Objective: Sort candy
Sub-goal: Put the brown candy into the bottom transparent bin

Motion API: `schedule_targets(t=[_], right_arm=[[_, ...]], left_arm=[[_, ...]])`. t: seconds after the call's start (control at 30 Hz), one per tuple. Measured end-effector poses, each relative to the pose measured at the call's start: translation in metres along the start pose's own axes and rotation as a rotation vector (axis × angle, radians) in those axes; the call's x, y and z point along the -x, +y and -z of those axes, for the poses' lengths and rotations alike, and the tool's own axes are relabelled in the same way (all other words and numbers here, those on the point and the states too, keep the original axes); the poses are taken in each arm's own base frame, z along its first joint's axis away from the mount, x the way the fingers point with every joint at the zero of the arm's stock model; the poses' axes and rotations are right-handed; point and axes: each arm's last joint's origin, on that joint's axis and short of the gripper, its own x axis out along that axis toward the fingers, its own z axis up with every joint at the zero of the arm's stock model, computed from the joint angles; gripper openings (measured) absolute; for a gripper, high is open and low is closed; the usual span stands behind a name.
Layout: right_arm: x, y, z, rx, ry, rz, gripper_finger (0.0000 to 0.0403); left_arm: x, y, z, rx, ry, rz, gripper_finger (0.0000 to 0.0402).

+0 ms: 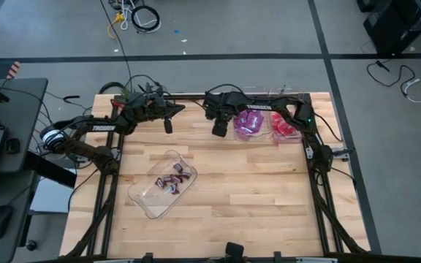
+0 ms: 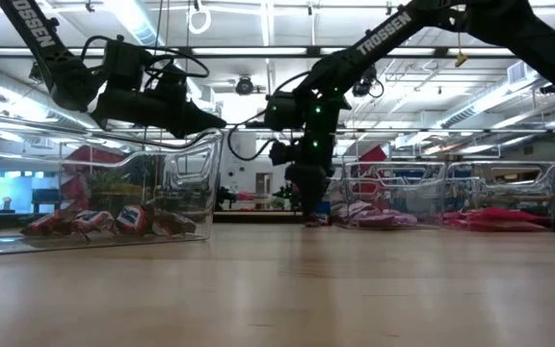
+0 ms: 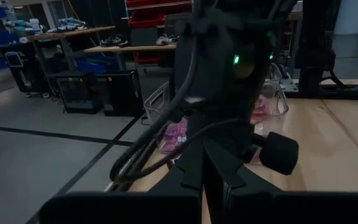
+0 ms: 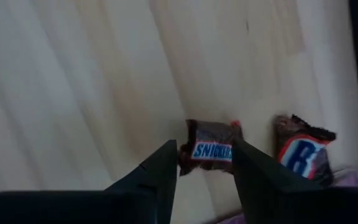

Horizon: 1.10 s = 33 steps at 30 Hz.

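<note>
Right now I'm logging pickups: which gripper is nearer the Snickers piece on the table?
Right. The right gripper hangs directly over the Snickers piece, fingers open on either side. The left gripper hovers shut, off to the side over bare table.

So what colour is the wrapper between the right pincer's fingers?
Dark brown Snickers wrapper with a white and blue label, clearest in the right wrist view.

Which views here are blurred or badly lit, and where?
Right wrist view: wooden table smeared by motion blur, though the brown Snickers wrapped candy between the right hand fingers stays readable. Left wrist view: dim, near black arm out of focus. Low view: bright ceiling lights leave both arms silhouetted.
</note>
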Motion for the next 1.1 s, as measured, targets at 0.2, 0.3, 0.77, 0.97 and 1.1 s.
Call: schedule_targets(t=[0.2, 0.3, 0.77, 0.97, 1.1], right_arm=[[-0.006, 0.002, 0.002, 0.033, 0.024, -0.022, 0.012], [-0.006, 0.002, 0.002, 0.048, 0.026, -0.022, 0.0085], [0.054, 0.011, -0.007, 0.077, -0.133, -0.001, 0.0004], [0.106, 0.046, -0.01, 0.101, -0.376, -0.146, 0.0001], [0.111, 0.081, -0.006, 0.166, -0.459, -0.263, 0.0]], left_arm=[[0.0, 0.0, 0.001, 0.006, 0.013, 0.001, 0.0005], [0.0, 0.0, 0.001, 0.007, 0.015, -0.002, 0.0005], [0.0, 0.0, 0.001, 0.006, 0.014, -0.006, 0.0005], [0.0, -0.003, 0.001, 0.005, 0.0, 0.072, 0.0005], [-0.002, -0.007, 0.0, 0.003, -0.004, 0.089, 0.0005]])
